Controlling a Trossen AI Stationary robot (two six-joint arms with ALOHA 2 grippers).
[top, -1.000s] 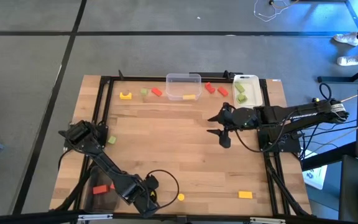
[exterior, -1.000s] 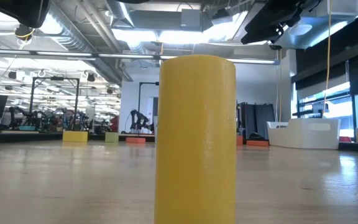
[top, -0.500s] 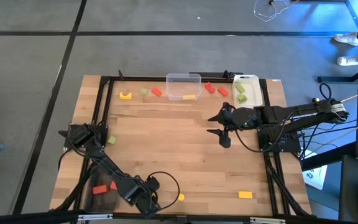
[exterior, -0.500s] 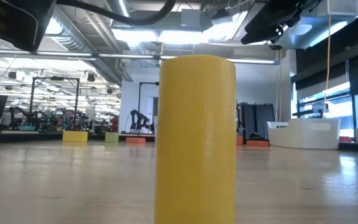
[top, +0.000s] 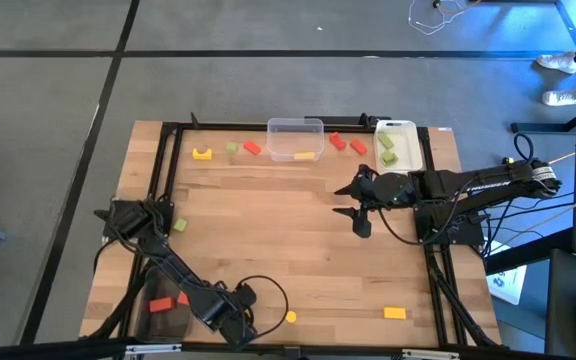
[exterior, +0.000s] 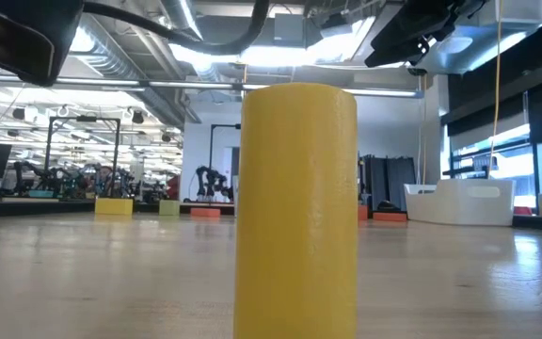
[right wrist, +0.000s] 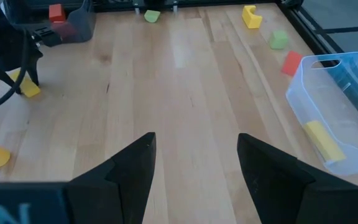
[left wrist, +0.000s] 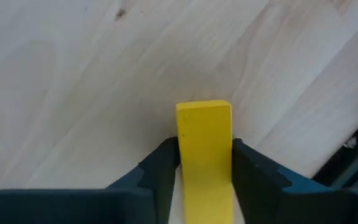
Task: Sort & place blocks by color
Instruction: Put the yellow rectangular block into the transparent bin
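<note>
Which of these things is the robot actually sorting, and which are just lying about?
Part of the job:
yellow bar between the left gripper fingers
red blocks
green blocks
clear containers

Just there:
cable
black frame

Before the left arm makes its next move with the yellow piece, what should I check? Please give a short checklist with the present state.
1. Left gripper fingers against both sides of the yellow bar: ok.
2. Bar centred between the fingers, not tilted: ok.
3. Bar lifted off the table: cannot tell.
4. Clear container at the far edge already holds a yellow block, so it is the likely target: ok.
5. Right gripper open and empty, over mid-table, to one side of the likely path: probably ok.
</note>
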